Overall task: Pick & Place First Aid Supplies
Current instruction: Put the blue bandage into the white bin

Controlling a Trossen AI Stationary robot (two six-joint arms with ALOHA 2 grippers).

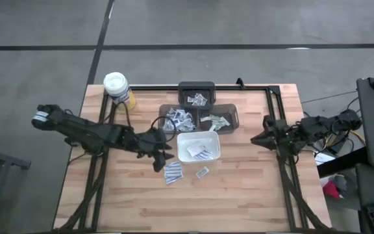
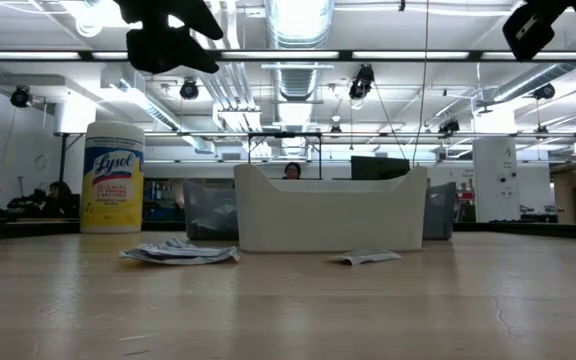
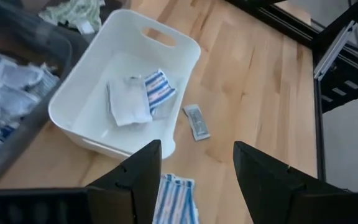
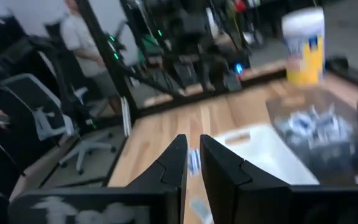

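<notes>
Packets (image 1: 199,152) already lie in the white tray (image 1: 214,140) at the centre of the high view: a few flat ones, one with blue stripes, clear in the left wrist view against the tray floor. Two lots remain loose on the table (image 1: 239,195) just below the tray in the high view: a small bluish stack (image 1: 173,172) at lower left of it and a single packet (image 1: 202,172) to its right. Above the tray, three dark bins (image 1: 196,93) hold many more packets, white-grey in two and greenish in the right one.

So I judge the task to be at an early or middle stage; whether the bins are the source or the goal cannot be told.

The left gripper (image 1: 162,156) hangs above the table just left of the tray and over the loose stack, its jaws part open and empty. The right gripper (image 1: 255,138) waits at centre right of the high view, well apart from the tray, its jaws nearly together with nothing between them.

A yellow canister (image 1: 118,88) stands at the table's upper left.
</notes>
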